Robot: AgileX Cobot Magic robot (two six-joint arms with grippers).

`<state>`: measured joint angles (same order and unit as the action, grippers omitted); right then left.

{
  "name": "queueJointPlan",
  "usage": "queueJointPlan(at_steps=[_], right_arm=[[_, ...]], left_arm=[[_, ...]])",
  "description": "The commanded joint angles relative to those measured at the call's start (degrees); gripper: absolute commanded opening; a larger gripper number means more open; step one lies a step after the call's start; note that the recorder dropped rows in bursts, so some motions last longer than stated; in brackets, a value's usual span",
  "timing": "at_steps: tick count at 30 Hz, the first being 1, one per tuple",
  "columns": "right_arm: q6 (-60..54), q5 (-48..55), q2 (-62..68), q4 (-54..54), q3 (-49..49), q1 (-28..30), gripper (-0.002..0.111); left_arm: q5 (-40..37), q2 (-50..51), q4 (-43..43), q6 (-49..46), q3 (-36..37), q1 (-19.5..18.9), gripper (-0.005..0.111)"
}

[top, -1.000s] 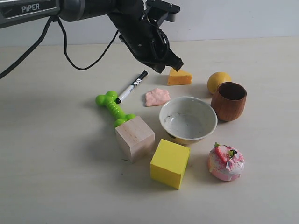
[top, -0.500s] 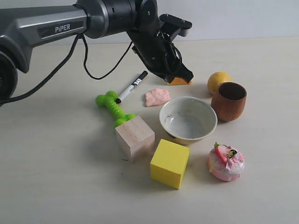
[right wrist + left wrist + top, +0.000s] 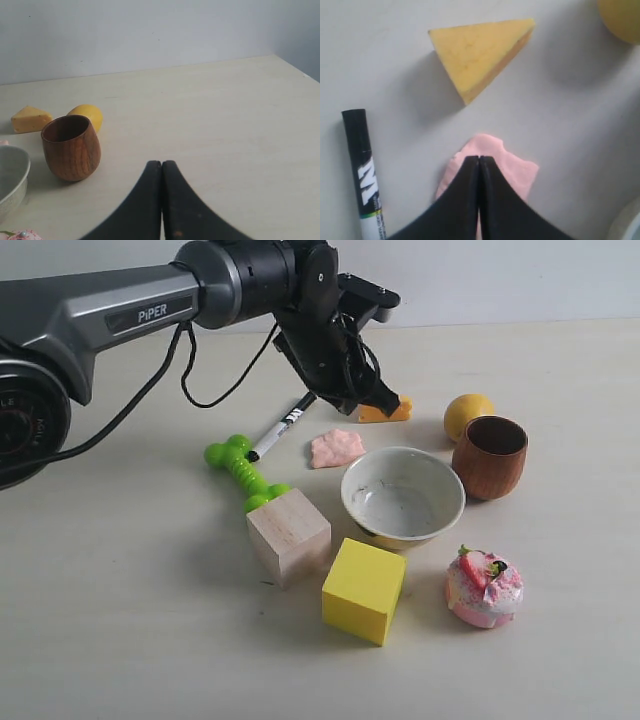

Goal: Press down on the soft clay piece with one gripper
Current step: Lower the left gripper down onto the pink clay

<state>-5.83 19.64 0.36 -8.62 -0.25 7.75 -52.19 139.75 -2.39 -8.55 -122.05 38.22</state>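
The clay piece (image 3: 336, 448) lies flat on the surface (image 3: 120, 620), just beside the bowl (image 3: 403, 496), whose scuffed inside is bare, as is the wooden cup's (image 3: 489, 456). The left gripper (image 3: 478, 159) hangs over the clay, jaws pressed together. The right gripper (image 3: 161, 164) has its jaws pressed together too.

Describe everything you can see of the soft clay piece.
The soft clay piece is a small, flat, irregular lump, pale salmon pink and matte, with uneven edges. It lies flat on the table between the marker and the bowl, near the cheese wedge. Nothing touches it. The left gripper, jaws shut, hangs above it without contact.
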Motion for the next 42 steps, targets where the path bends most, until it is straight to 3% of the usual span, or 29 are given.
queueJointPlan(at_steps=[1,17,42], right_arm=[[-0.09,-0.39,-0.36,0.02,0.25,-0.14,0.000],[-0.09,-0.39,-0.36,0.02,0.25,-0.14,0.000],[-0.09,-0.39,-0.36,0.02,0.25,-0.14,0.000]], left_arm=[[-0.02,-0.06,0.40,0.35,-0.55,-1.07,0.000],[-5.23,2.89,-0.80,0.16,-3.34,-1.10,0.000],[-7.16,4.10,-1.17,12.24,-4.02,-1.10,0.000]])
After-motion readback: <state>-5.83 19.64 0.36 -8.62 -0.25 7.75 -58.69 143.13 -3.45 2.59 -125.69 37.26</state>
